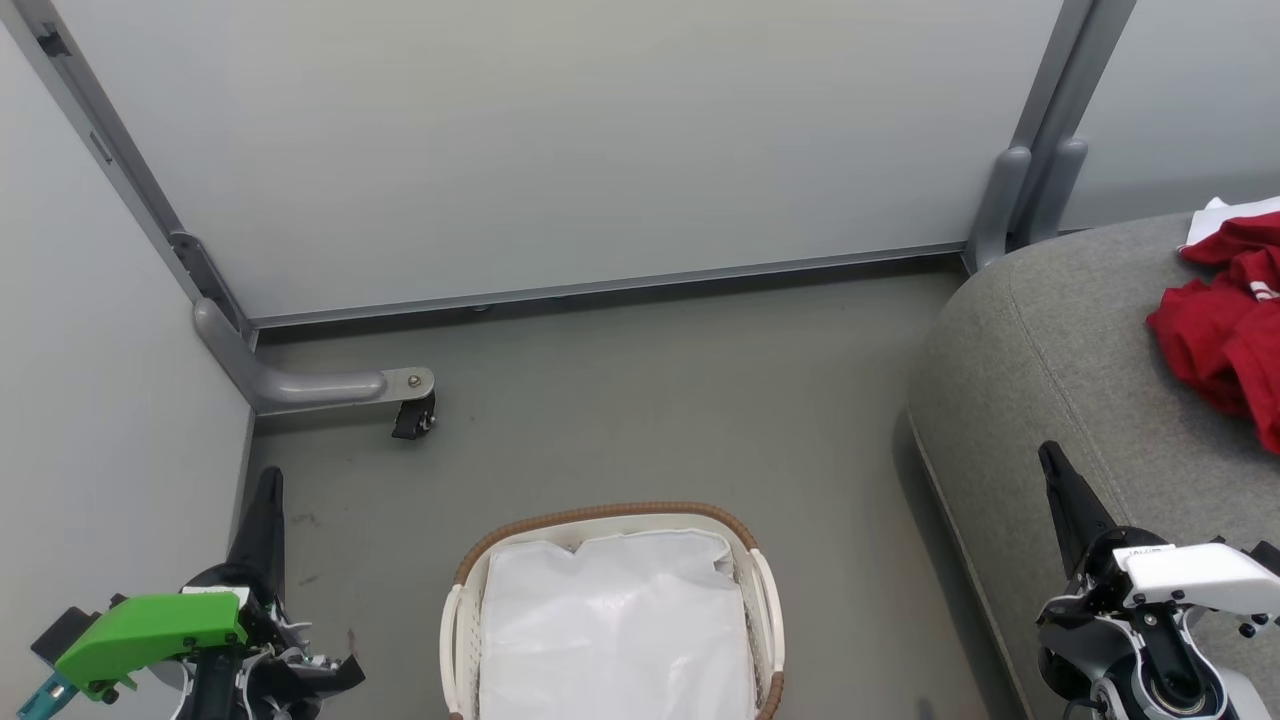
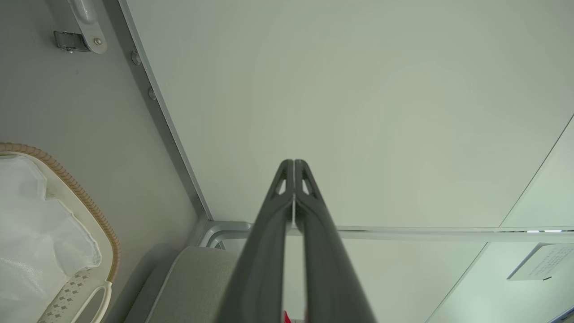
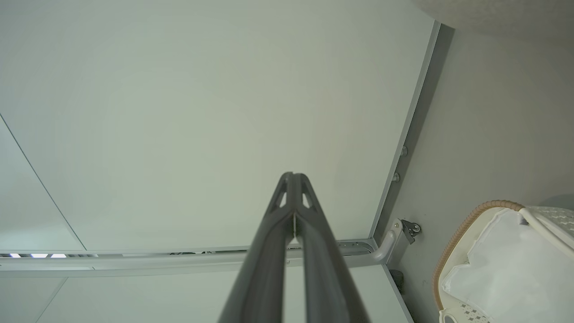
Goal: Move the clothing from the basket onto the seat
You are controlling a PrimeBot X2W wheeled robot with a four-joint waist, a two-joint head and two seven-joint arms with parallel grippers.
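1. Clothing (image 1: 1225, 330) is a crumpled red heap with a bit of white trim. It lies up on the seat (image 1: 1030, 370), well off to the right of the basket (image 1: 600, 515) and not touching it.
2. What I can see inside the basket is the white liner (image 1: 615, 620), with no red on it. The basket's near end is cut off, so I can't vouch for that bit. My read is the moving is pretty much done.
3. Left gripper (image 1: 268, 480) hangs just left of the basket, fingers pressed together tip to tip with nothing between them.
4. Right gripper (image 1: 1048, 452) sits right of the basket, over the seat's front edge. It's pinched closed the same way and holding nothing.
5. Handling guess: light, floppy and not fragile. It'll sag and drape from wherever it's pinched, and it won't keep any shape.
6. If it needs another grab, I'd pinch a raised fold on the side of the heap nearest the basket, not a flat patch. I can't tell how many garments are in that pile, so a deep bite might drag up more than one.
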